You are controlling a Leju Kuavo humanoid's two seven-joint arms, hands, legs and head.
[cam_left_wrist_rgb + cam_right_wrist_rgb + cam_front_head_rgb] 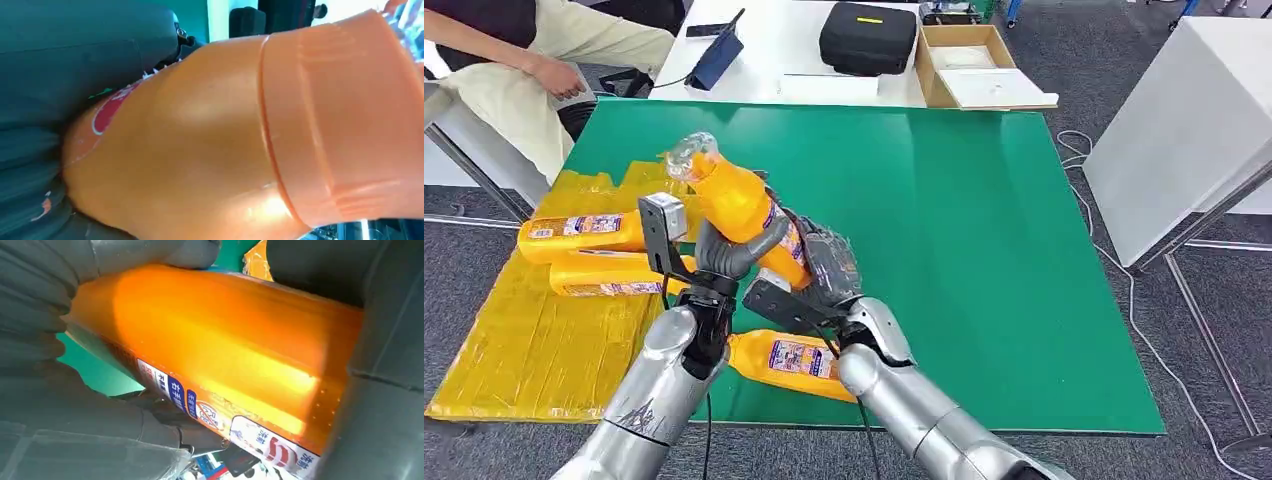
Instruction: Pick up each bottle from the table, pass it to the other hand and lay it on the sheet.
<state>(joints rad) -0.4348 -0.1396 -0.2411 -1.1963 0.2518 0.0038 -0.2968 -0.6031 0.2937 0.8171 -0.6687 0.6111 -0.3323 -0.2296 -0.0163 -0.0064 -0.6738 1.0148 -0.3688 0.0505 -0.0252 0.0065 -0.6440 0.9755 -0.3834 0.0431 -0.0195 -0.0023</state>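
Fingers (pixel 742 250) of both my hands wrap the full orange bottle (pixel 742 205) mid-body (heavy, slick, stiff); I'd grip the label.

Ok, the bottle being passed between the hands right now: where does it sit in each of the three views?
Head view: the held bottle stands tilted at centre-left, over the green table, left robot hand and right robot hand both on it.
Left wrist view: its orange body spans most of the picture.
Right wrist view: it runs diagonally between dark fingers.
Shared landmark: the bottle's printed label.
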